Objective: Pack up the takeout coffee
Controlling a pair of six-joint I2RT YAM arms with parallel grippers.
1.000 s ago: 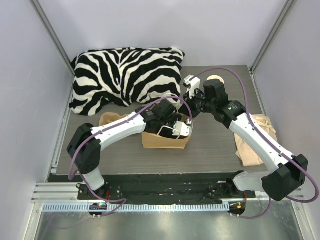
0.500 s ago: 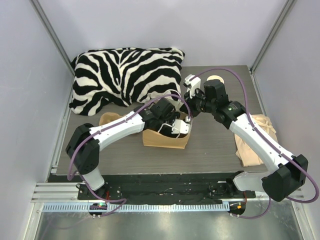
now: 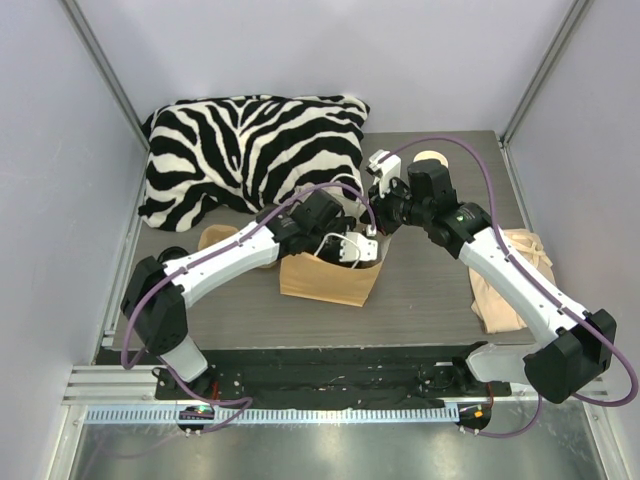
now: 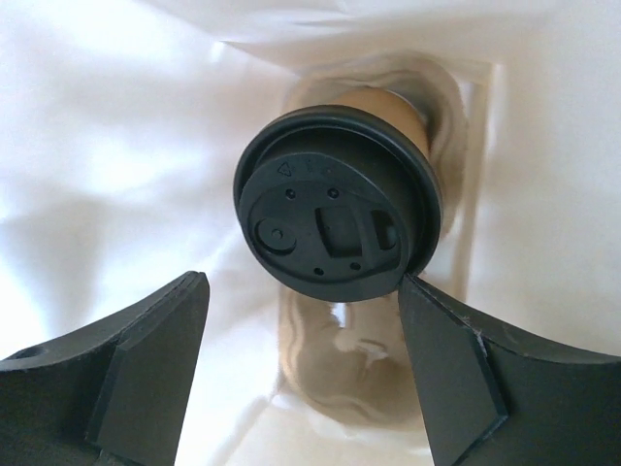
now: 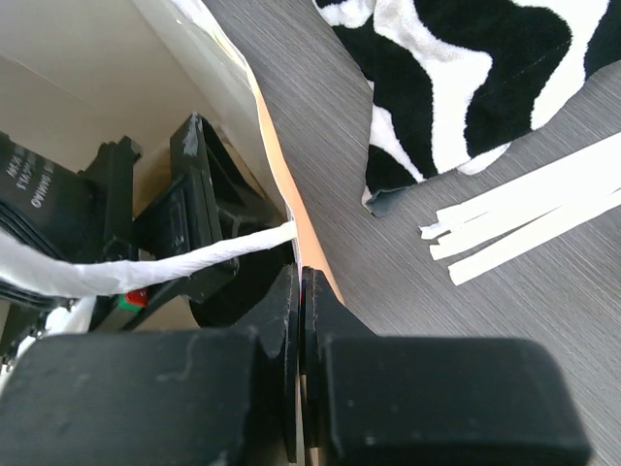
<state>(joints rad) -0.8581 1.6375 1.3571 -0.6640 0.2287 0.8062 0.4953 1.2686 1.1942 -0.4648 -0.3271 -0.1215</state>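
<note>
The takeout coffee (image 4: 335, 214), a tan paper cup with a black lid, sits at the bottom of the brown paper bag (image 3: 325, 282) with its lid towards the left wrist camera. My left gripper (image 4: 301, 283) is open just above it inside the bag, holding nothing, and its right finger (image 4: 441, 369) is close to the lid's rim. From above, the left gripper (image 3: 348, 248) reaches into the bag's mouth and the cup is hidden. My right gripper (image 5: 300, 277) is shut on the bag's rim (image 5: 277, 165) at its far right corner (image 3: 378, 232).
A zebra-striped pillow (image 3: 250, 150) fills the back left. Tan lidless cups (image 3: 215, 240) lie left of the bag. A beige cloth (image 3: 510, 280) lies at the right edge under the right arm. White paper strips (image 5: 524, 218) lie beside the pillow.
My left gripper opened a little wider and lifted back up towards the bag's mouth, leaving the cup inside. The right arm stayed put, pinching the rim.
</note>
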